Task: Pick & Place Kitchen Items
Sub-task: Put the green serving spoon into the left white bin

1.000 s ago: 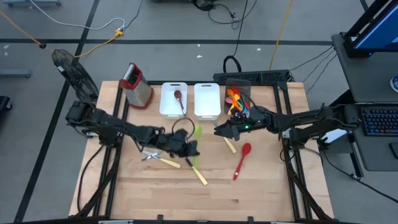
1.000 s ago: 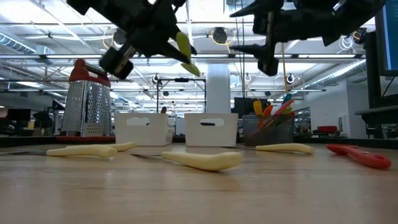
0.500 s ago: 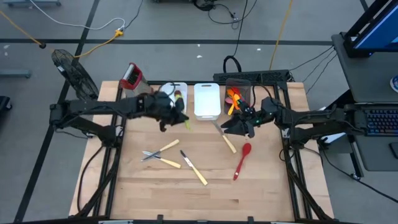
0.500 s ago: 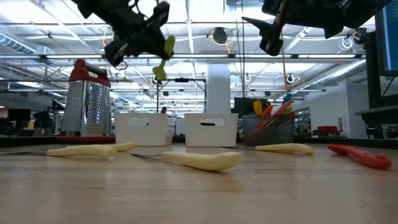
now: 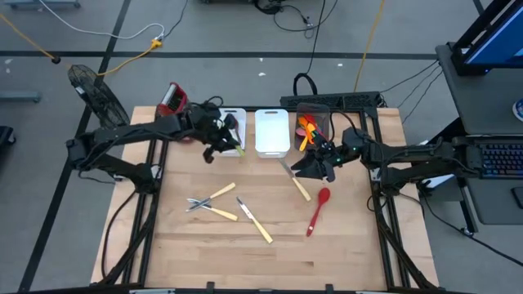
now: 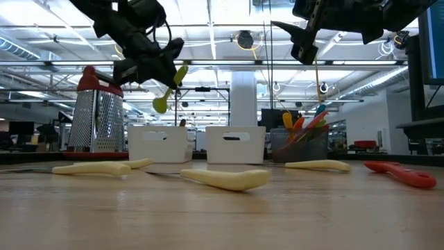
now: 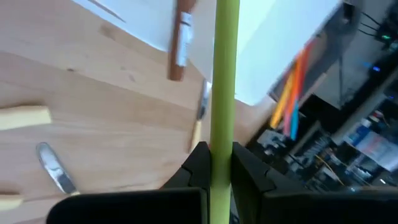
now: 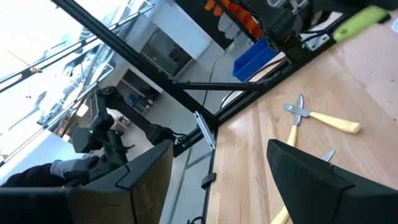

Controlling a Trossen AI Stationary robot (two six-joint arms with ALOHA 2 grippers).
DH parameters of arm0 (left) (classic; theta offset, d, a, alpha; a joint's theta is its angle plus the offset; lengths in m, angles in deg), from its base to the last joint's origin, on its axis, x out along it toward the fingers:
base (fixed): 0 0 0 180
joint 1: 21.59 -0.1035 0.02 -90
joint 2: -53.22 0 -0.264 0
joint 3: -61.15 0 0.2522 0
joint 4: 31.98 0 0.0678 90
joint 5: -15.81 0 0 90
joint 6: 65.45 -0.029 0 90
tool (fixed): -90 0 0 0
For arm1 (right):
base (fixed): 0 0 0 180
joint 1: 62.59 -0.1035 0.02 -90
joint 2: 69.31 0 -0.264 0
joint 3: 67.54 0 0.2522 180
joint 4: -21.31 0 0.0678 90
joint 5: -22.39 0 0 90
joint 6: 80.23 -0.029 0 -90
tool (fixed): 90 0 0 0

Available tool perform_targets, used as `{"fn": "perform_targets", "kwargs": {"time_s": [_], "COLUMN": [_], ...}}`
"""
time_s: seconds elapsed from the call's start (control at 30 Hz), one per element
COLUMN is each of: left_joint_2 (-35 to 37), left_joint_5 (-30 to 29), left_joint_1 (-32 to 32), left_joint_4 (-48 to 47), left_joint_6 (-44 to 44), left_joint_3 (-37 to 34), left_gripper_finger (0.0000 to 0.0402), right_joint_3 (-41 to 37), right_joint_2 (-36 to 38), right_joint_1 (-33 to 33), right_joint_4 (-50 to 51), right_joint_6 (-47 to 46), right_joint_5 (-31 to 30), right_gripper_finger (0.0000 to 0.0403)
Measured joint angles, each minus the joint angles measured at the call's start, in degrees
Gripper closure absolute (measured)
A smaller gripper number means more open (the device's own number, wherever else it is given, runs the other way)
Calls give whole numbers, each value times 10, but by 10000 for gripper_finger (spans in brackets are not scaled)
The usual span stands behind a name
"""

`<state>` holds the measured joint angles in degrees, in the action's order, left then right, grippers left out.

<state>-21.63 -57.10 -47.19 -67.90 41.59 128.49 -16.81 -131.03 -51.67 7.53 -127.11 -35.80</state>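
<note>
Above white bin (image 5: 228, 131), left tool (image 7: 214, 163) pinches green spoon (image 6: 168, 87) — bowl hidden overhead; right tool (image 8: 217, 180) spread.

Green spoon (image 6: 168, 87) now over white bin (image 5: 228, 131)

Even, bright ceiling-strip lighting (glaring in the low view); shadows stay faint, and the left wrist view is motion-blurred.

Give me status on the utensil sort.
Done: a brown-headed wooden spoon lies in the left white bin. In hand: the left tool grips a green-handled utensil above that bin. Left: four yellow-handled metal pieces and the red spoon on the table; right tool open, empty.
</note>
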Motion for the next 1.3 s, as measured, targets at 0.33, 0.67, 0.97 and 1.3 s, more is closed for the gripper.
{"fn": "perform_targets", "kwargs": {"time_s": [0.33,0.67,0.97,1.3], "left_joint_2": [-116,-134,-133,-133], "left_joint_5": [77,142,140,99], "left_joint_1": [-32,-65,-99,-111], "left_joint_4": [100,74,28,25], "left_joint_6": [-21,-70,-99,-110], "left_joint_3": [0,0,0,0], "left_gripper_finger": [376,376,376,327], "right_joint_3": [0,0,0,0], "right_joint_2": [0,0,0,0], "right_joint_1": [0,0,0,0], "right_joint_4": [1,39,39,39], "right_joint_6": [1,12,15,15], "right_joint_5": [0,-1,-2,-2], "right_gripper_finger": [149,149,149,149]}}
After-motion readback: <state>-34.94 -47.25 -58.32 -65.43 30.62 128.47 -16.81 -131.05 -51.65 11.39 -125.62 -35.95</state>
